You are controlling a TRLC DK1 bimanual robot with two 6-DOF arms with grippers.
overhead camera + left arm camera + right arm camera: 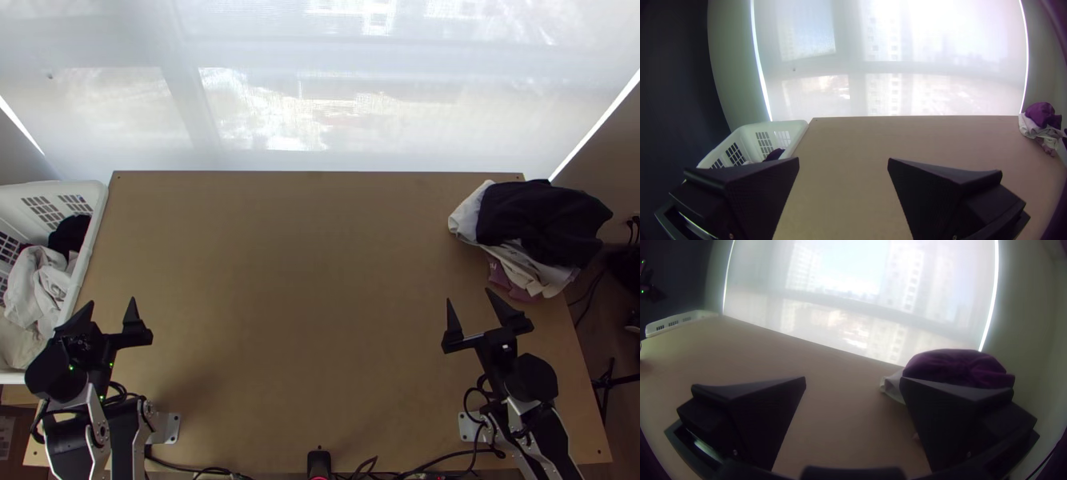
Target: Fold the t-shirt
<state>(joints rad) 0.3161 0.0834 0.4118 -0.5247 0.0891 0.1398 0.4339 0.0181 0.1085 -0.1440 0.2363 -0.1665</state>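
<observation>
Several garments lie bunched in a pile (544,224) at the table's far right, a dark one on top of white and pinkish cloth. More cloth (36,284), pale and dark, rests inside the basket at the left. My left gripper (112,306) is open beside the basket, and in the left wrist view the left gripper (843,160) has nothing between its fingers. Just nearer than the pile, my right gripper (470,296) is open and empty; in the right wrist view, one finger of the right gripper (853,378) partly covers the pile (956,366).
The white laundry basket (94,232) stands along the left edge of the wooden table (296,280). A small black device (318,462) and cables are at the near edge. A blind hangs behind the far edge.
</observation>
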